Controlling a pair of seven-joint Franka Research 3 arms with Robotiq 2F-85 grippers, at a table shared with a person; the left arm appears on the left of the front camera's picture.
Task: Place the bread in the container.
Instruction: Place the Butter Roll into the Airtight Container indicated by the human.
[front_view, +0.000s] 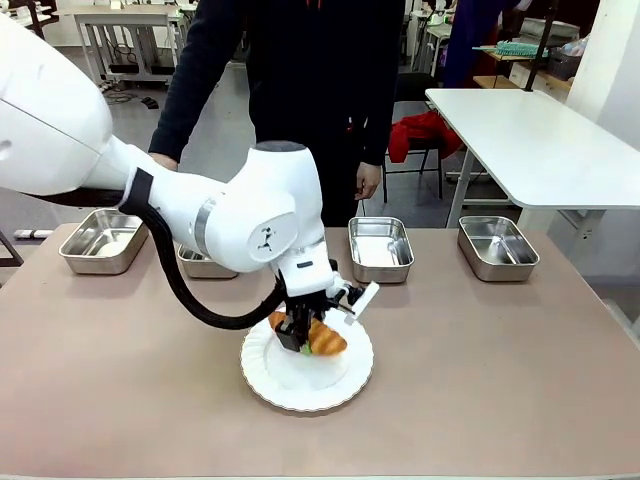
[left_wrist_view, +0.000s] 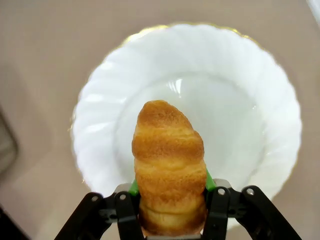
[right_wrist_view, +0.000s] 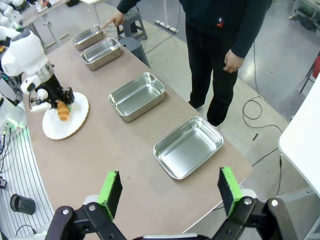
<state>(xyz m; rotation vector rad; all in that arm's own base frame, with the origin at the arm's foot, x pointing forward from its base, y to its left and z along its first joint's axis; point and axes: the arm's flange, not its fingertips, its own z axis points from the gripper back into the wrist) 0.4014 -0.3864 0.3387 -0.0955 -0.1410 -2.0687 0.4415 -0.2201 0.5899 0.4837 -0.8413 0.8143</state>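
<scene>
Left gripper (front_view: 298, 338) is down over the white plate (front_view: 345, 385) near the robot-side edge of the table (front_view: 500, 360), clamped on the croissant (front_view: 325, 338). In the left wrist view the croissant (left_wrist_view: 169, 160) sits right between the two fingers, green pads (left_wrist_view: 134, 187) pressed against its sides near the lower end. Its tapered tip sticks out past the fingertips toward the middle of the plate (left_wrist_view: 260, 90). Jaws are partly closed, spaced just to the croissant's width.

Can't tell whether the croissant touches the plate or is just off it. The front view shows it low over the plate, at the side nearer the person.

Right wrist view: right gripper (right_wrist_view: 170, 192) is high above the table's right end, fingers spread wide, nothing between them. The same view shows the left gripper (right_wrist_view: 59, 100) and croissant (right_wrist_view: 63, 111) at the plate (right_wrist_view: 75, 122), well apart from the right arm.

Four steel trays line the far edge of the table:
- far left tray (front_view: 103, 241)
- second tray (front_view: 203, 265), mostly hidden behind the left arm
- third tray (front_view: 380, 249), nearest the plate
- far right tray (front_view: 497, 248)

All the visible tray interiors look bare.

A person in dark clothing stands at the far side. One hand (front_view: 368, 181) hangs by their side, the other hand (right_wrist_view: 116, 19) reaches toward the far left tray.
</scene>
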